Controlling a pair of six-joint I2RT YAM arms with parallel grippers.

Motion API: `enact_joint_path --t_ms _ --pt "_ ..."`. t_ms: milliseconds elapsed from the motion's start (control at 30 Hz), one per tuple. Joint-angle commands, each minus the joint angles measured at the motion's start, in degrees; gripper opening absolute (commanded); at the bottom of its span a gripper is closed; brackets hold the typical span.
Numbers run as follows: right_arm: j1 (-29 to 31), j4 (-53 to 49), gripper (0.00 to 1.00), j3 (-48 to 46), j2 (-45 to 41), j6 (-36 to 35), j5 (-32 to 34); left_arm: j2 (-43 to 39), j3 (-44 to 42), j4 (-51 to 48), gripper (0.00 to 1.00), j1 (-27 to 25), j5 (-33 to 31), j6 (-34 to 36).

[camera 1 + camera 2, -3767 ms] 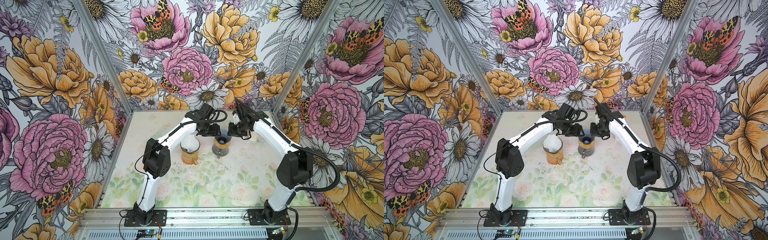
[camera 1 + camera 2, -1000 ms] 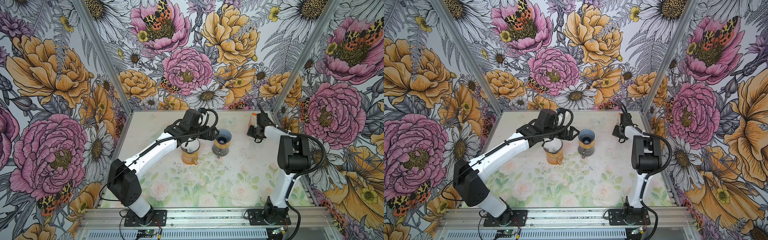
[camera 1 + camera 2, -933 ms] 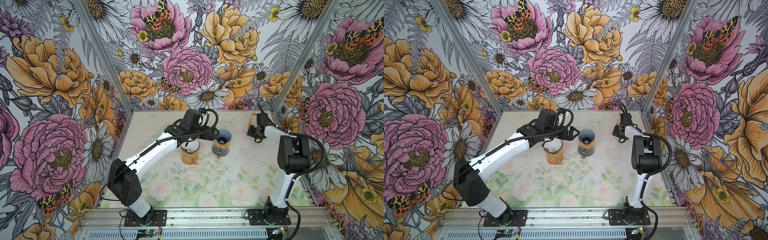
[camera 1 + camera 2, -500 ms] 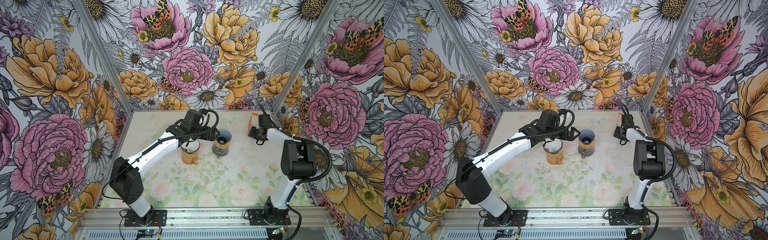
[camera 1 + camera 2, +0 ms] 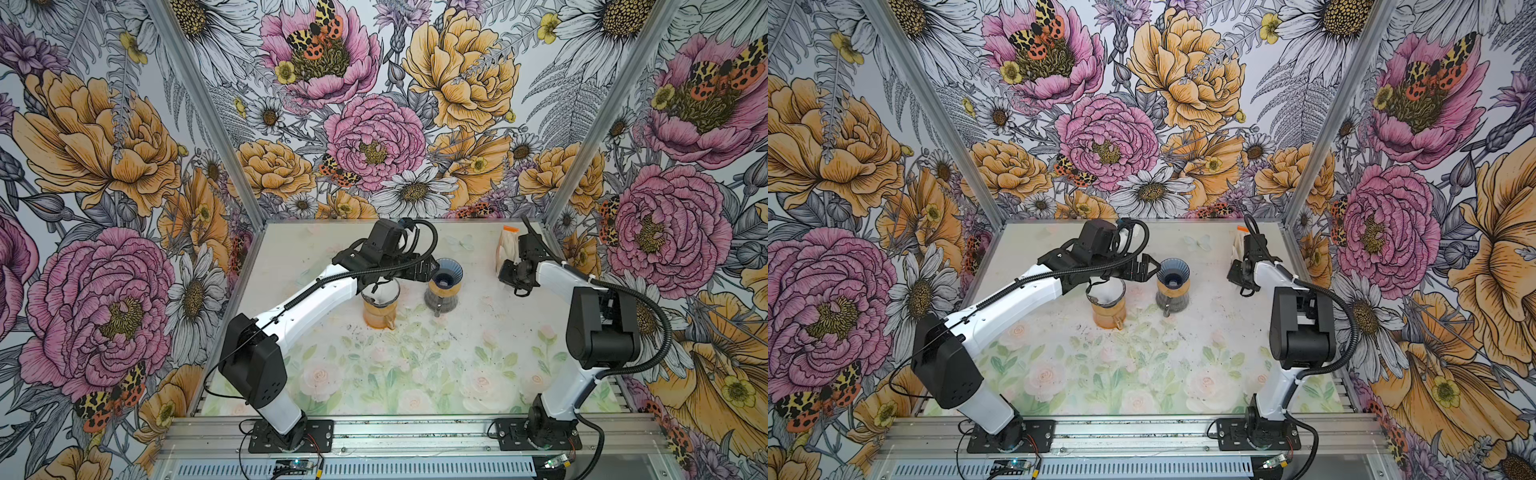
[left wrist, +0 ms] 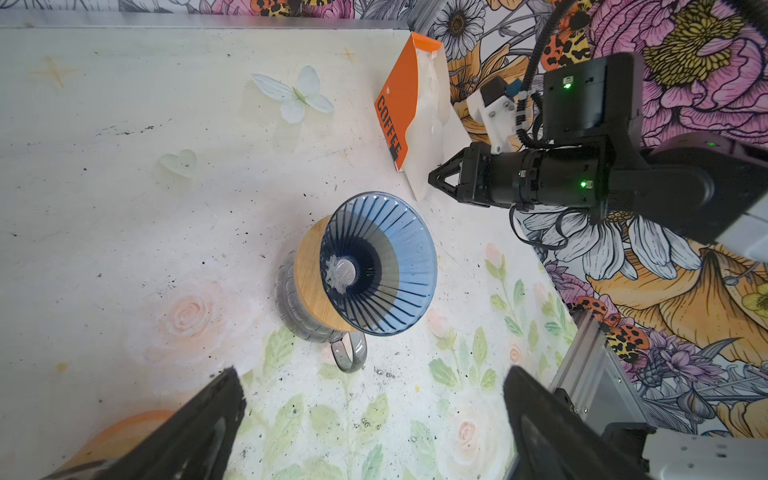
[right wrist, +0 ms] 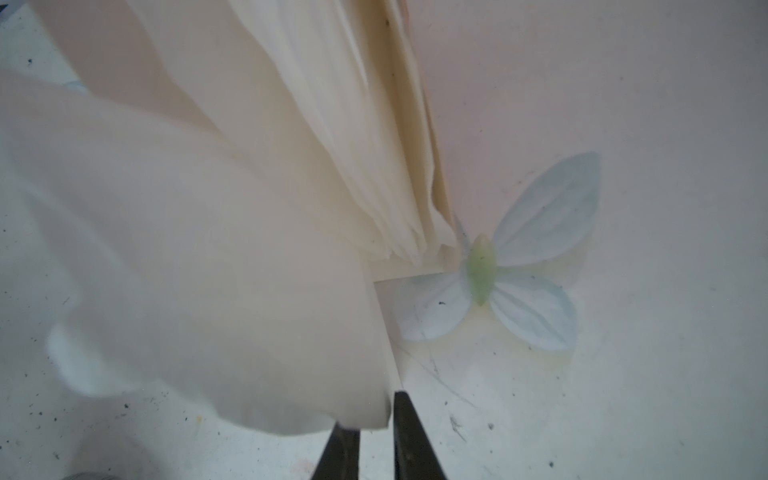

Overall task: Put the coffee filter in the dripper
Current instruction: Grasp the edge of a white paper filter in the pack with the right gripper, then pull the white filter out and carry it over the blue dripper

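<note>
1. Table point(image 5: 374, 374): floral-printed top, with dark specks scattered around its middle
2. Dripper point(image 6: 386, 232): a blue ribbed cone on a wooden collar. It sits upright on a grey glass server point(image 6: 291, 307) whose handle points toward the near edge. The pair stands toward the far edge, slightly right of mid-width. The left wrist view looks straight into the cone, so the ribs and bottom hole are in full view
3. Amber glass cup point(image 5: 1108, 307): stands upright just beside the server, on the side toward the left edge, with a small gap between the 2
4. Coffee filter point(image 7: 187, 270): a white paper sheet, the outermost of a stack point(image 7: 332, 124) held in an orange-and-white box point(image 6: 399, 104) marked COFFEE. The box stands at the far right corner, well apart from the dripper. This sheet fans away from the rest of the stack, and its lower edge is close to the table
5. Left end effector point(image 5: 1147, 269): fingers spread wide and gripping nothing. It hangs above the table by the amber cup's rim, just beside the dripper and pointing toward it
6. Right end effector point(image 7: 374, 415): low at the open side of the box. Its 2 fingers are parted by a narrow slit, and the table shows through it. The filter's lower edge overlaps 1 fingertip and ends just beside the other. Cannot tell whether the paper touches either finger
7. Printed butterfly point(image 7: 482, 266): lies flat on the table just beside the box's base
</note>
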Motion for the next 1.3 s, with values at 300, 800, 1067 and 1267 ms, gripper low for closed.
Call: enact_joint_path --t_ms 300,800,1067,1267 --pt "-0.11 -0.04 0.22 3.68 1.74 -2.68 3.02 1.18 1.41 1.02 0.99 0.06 1.51 -0.6" --pt "-0.05 0.05 0.04 8.01 6.01 -6.61 2.54 1.21 2.01 0.92 0.99 -0.1 1.23 -0.6" --pt "0.3 -0.28 0.0 3.56 -1.05 -6.21 1.65 0.45 1.75 0.92 0.99 -0.28 0.89 -0.37" --pt "0.86 -4.21 0.0 -0.27 -9.19 -4.33 -1.41 -0.94 1.07 0.44 0.99 -0.76 -1.64 2.05"
